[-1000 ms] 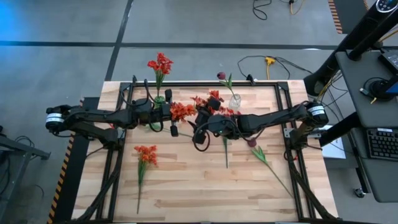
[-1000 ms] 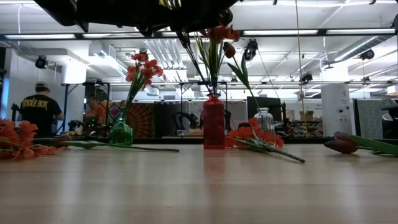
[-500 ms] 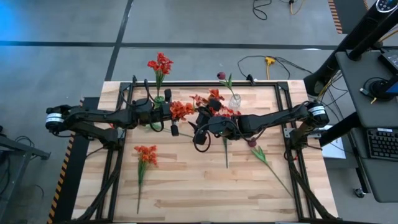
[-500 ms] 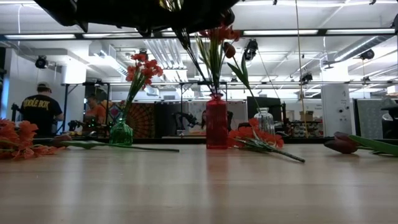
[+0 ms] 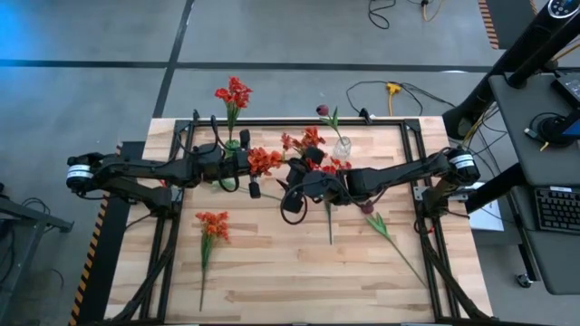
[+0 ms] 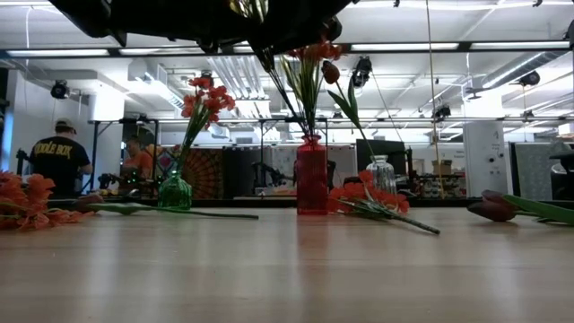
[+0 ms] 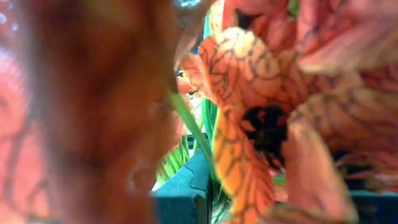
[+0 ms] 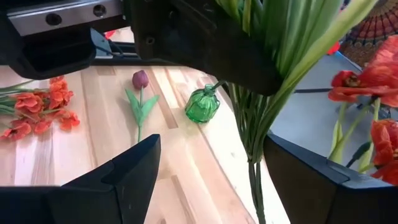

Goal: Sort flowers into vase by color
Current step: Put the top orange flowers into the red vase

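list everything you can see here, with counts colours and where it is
table: one, pale wood, under everything
green vase: one, far left part, holds red-orange blooms
red vase: one, mid table, holds several green stems
clear vase: one, far edge, holds a maroon stem
loose orange flowers: one bunch, near left
loose orange-red flowers: one bunch, lying beside the clear vase
maroon tulip: one, lying at right
people: two, room behind
left gripper: shut, orange blooms at its tip
right gripper: open, stems between its fingers
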You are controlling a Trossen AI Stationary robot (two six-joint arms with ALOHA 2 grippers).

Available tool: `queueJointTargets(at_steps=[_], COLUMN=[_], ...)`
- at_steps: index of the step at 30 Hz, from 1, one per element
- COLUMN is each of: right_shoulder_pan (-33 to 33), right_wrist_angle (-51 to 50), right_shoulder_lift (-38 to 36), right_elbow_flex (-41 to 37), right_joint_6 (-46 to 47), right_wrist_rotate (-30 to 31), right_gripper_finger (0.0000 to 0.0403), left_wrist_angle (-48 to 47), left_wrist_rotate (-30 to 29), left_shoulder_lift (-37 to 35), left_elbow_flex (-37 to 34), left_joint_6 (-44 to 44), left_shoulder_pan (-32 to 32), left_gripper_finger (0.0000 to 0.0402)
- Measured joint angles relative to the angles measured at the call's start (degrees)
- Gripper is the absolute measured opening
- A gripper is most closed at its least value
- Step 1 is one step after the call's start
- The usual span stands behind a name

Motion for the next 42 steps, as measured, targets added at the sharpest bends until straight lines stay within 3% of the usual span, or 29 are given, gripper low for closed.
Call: queueJointTargets(at_steps=[15,28,35,42], right_shoulder_pan=[0.66,4.62,5.80,5.69], right_wrist_angle=[-2.58,-15.83,-16.31,-12.82], right_shoulder_lift=[-0.76,-5.13,-5.22,-5.22], right_elbow_flex=[0.42,0.46,0.33,0.26], right_joint_6=[1.32,9.76,6.51,0.43], right_wrist_rotate=[-0.24,-3.24,-6.88,-3.80], right_gripper_finger=[0.0274,0.0274,0.0274,0.0274], left_wrist_angle=[-0.12,-0.20,-0.23,-0.10], left_wrist_rotate=[-0.02,0.00,0.00,0.03], left_shoulder_lift=[0.00,0.00,0.00,0.00], left_elbow_flex=[0.00,0.00,0.00,0.00], left_joint_6=[0.00,0.00,-0.04,-0.04], left_shoulder_pan=[0.02,0.02,0.02,0.02], left_gripper_finger=[0.0012,0.0012,0.0012,0.0012])
